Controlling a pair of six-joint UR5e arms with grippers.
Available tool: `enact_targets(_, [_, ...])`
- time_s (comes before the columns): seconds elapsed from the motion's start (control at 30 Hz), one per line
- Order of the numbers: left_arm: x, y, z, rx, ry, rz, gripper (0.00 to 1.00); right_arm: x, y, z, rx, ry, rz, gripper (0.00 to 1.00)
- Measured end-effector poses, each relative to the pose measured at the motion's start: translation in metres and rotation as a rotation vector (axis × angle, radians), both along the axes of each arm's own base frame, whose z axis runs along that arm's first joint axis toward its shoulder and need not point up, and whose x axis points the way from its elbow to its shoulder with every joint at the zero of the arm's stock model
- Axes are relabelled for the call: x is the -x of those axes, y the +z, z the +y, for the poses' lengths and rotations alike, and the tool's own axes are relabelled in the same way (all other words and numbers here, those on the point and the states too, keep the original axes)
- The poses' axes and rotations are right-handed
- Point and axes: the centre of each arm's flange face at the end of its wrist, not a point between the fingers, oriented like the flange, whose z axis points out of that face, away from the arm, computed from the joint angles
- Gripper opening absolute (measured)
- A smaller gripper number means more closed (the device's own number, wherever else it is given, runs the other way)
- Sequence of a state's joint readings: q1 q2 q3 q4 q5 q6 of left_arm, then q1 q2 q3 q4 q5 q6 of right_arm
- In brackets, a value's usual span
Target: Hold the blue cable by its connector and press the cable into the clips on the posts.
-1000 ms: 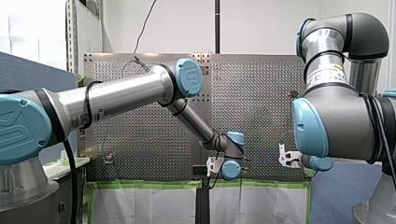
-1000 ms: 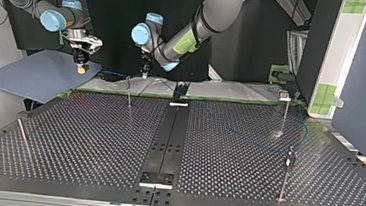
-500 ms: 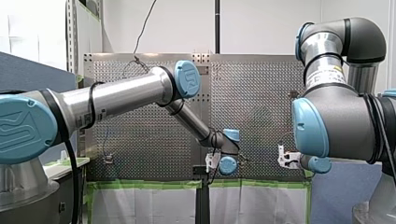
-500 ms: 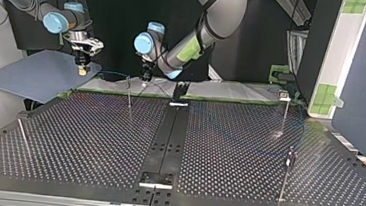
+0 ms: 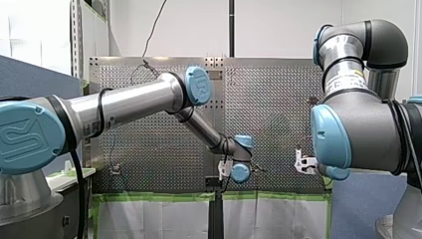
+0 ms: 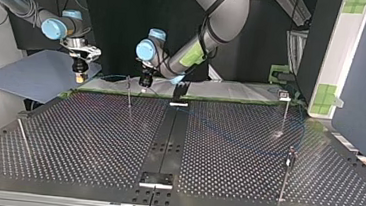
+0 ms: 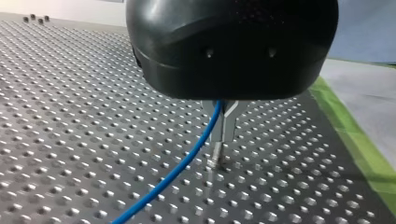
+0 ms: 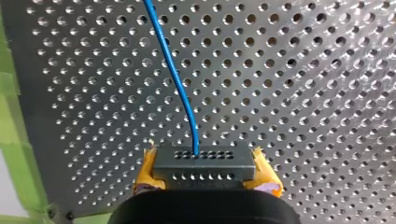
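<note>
remote desk, cable-routing run: my right gripper [image 8: 205, 169] has its yellow pads [image 8: 145, 175] closed on the grey connector [image 8: 204, 161]. the blue cable [image 8: 173, 77] leaves the connector's face and runs out over the perforated table [image 6: 92, 140]. at the table's far edge in the top view, my left gripper [image 7: 224, 128] hangs with its metal fingers [image 7: 229, 121] drawn together and the cable passing between them, just to the right of a thin post [image 6: 129, 92]. i judge the first half done: the connector is in hand and the cable is strung between the two grippers. seating it in this post's clip looks like the step in hand, and i cannot see it seated yet. a faint blue loop lies across the table toward the two posts at the top view's right [image 6: 286, 114] [image 6: 286, 175]; whether their clips hold it is too small to tell. the lone post at that view's left [image 6: 23, 138] shows no cable near it.
</note>
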State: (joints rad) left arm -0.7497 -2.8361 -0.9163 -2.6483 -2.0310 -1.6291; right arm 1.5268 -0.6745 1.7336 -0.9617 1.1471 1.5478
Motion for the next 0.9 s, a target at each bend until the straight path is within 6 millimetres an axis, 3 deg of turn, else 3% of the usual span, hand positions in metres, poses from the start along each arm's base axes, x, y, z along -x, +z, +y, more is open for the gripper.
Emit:
enact_targets(0.47, [-0.021,-0.05,0.015,-0.019,0.005,0.102,0.0,-0.001,0.017,-0.031,0.051,-0.004,-0.033,0.0])
enact_targets(0.63, [-0.027,-0.049,0.016,-0.025,0.013,0.11,0.0,-0.002,0.013,-0.039,0.048,-0.001,-0.035,0.0])
enact_targets(0.9, [-0.041,-0.026,0.007,-0.001,0.031,0.08,0.0,-0.007,-0.017,-0.045,-0.013,0.01,-0.003,0.0])
